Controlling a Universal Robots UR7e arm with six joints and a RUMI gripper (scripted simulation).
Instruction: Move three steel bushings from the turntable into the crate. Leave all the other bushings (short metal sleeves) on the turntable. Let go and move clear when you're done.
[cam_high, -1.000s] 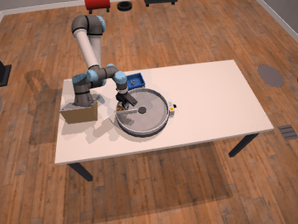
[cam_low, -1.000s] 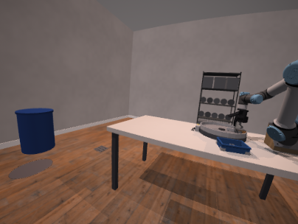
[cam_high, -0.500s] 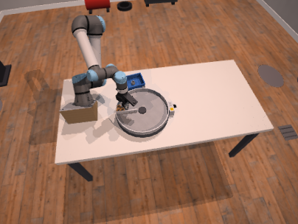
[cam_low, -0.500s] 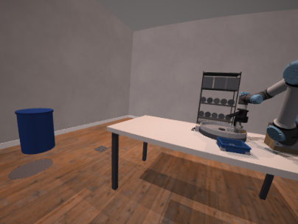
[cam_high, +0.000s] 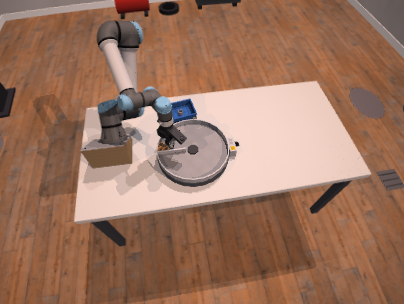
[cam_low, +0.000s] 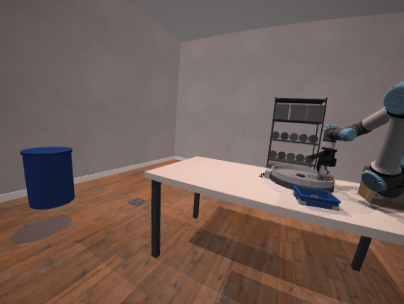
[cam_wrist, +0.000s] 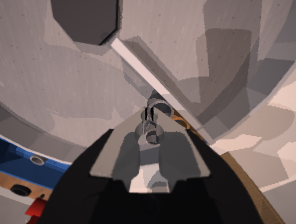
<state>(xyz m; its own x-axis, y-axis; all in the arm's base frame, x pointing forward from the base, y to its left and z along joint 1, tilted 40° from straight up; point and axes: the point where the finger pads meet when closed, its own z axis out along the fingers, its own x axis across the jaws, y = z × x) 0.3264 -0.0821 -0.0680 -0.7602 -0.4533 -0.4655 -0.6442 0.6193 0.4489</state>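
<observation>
arm (cam_high: 118, 65) (cam_low: 391, 142) bent at the elbow, reaching out from its base. wrist (cam_high: 163, 105) (cam_low: 346, 134) above gripper (cam_high: 172, 144) (cam_low: 321, 174) (cam_wrist: 149, 114). gripper pointing down, fingertips nearly together; grip contents unclear.
</observation>
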